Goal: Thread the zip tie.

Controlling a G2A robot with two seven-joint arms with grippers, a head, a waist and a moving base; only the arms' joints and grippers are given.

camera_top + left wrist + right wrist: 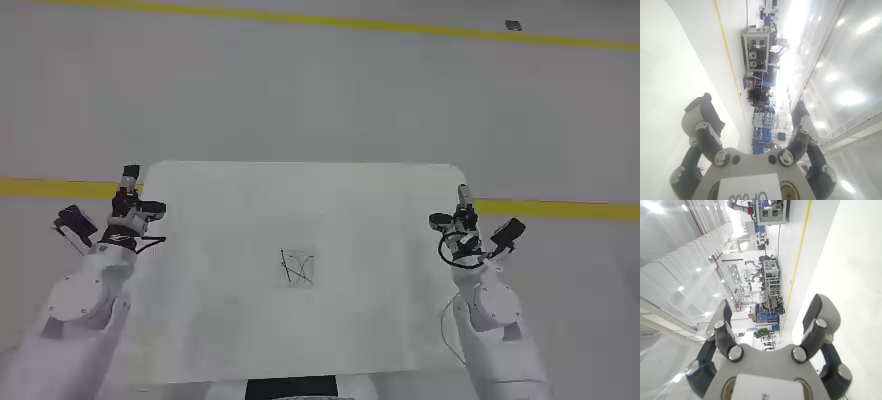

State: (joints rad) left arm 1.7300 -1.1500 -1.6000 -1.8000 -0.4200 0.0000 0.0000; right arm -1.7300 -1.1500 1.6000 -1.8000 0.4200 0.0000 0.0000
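Thin dark zip ties (297,268) lie crossed on a small pale patch near the middle of the white table (230,320). My left gripper (133,190) sits at the table's left edge, well away from the ties. In the left wrist view the left gripper (753,102) is open, nothing between its fingers (702,111). My right gripper (453,205) hangs at the table's right edge, also far from the ties. The right wrist view shows the right gripper (772,302) open and empty, pointing out toward the room.
A yellow floor line (560,208) runs behind the table on both sides. Another yellow line (330,20) crosses the floor farther back. Both wrist views look past the table edge (696,62) toward distant machinery.
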